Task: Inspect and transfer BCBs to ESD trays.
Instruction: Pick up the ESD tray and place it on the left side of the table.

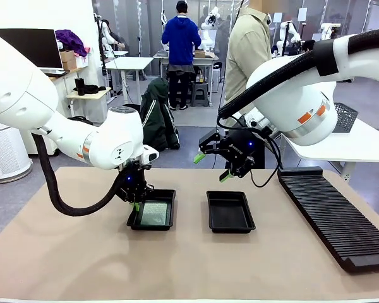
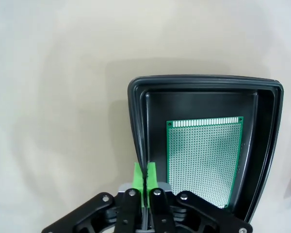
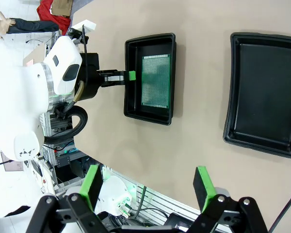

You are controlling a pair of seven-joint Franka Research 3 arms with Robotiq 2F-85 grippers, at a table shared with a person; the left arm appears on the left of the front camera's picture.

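Note:
Two black ESD trays lie side by side mid-table. The left tray [image 1: 150,227] [image 2: 203,80] [image 3: 149,118] holds one green BCB [image 1: 155,213] [image 2: 204,160] [image 3: 156,80] lying flat on its floor. The right tray [image 1: 230,212] [image 3: 264,92] has nothing in it. My left gripper [image 1: 134,202] [image 2: 145,177] [image 3: 131,75] hangs low over the left tray's outer rim, green pads pressed together with the rim's thin wall between them. My right gripper [image 1: 212,168] [image 3: 147,179] is raised above and behind the right tray, open and holding nothing.
A long black ribbed rack [image 1: 335,214] runs along the table's right side. A person [image 1: 246,53] in a beige top stands behind the far edge. A white side table with a grey mesh basket [image 1: 345,117] is at the back right.

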